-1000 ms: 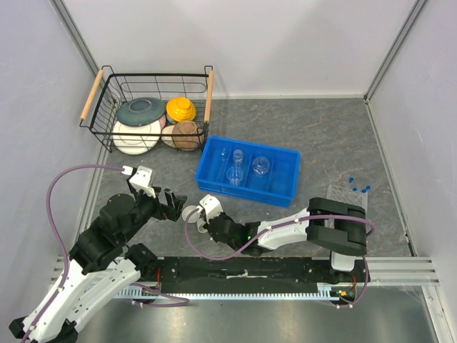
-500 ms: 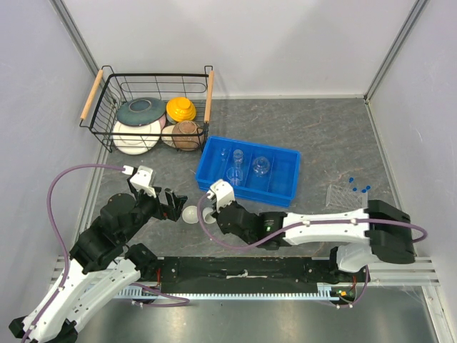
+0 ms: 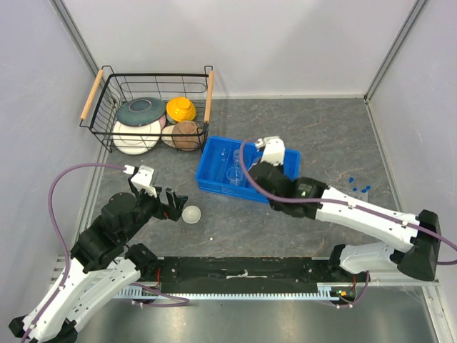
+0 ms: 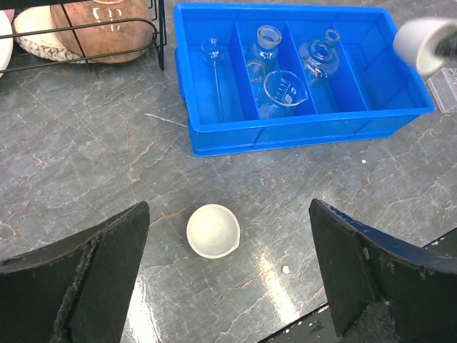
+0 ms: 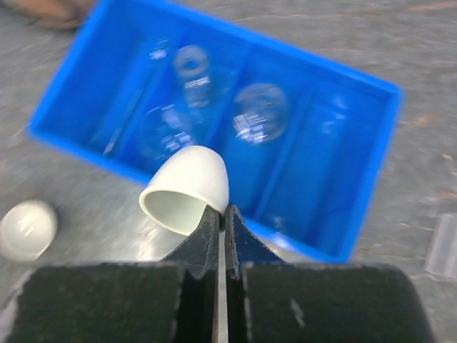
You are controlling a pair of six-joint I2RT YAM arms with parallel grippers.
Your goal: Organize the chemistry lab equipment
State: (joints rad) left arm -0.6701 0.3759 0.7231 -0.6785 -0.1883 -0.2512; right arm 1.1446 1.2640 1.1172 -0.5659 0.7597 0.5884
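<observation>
Right gripper (image 5: 223, 211) risen from table (image 3: 321, 128) to over blue tray (image 4: 300, 136), clamped on 1 white cup (image 5: 189, 182), left gripper (image 3: 173, 204) wide

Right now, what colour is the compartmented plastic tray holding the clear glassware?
Bright blue. The compartmented plastic tray shows best in the left wrist view.

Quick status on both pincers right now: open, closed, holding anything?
Left pincer: open, holding nothing.
Right pincer: closed on the rim of a white cup.
</observation>
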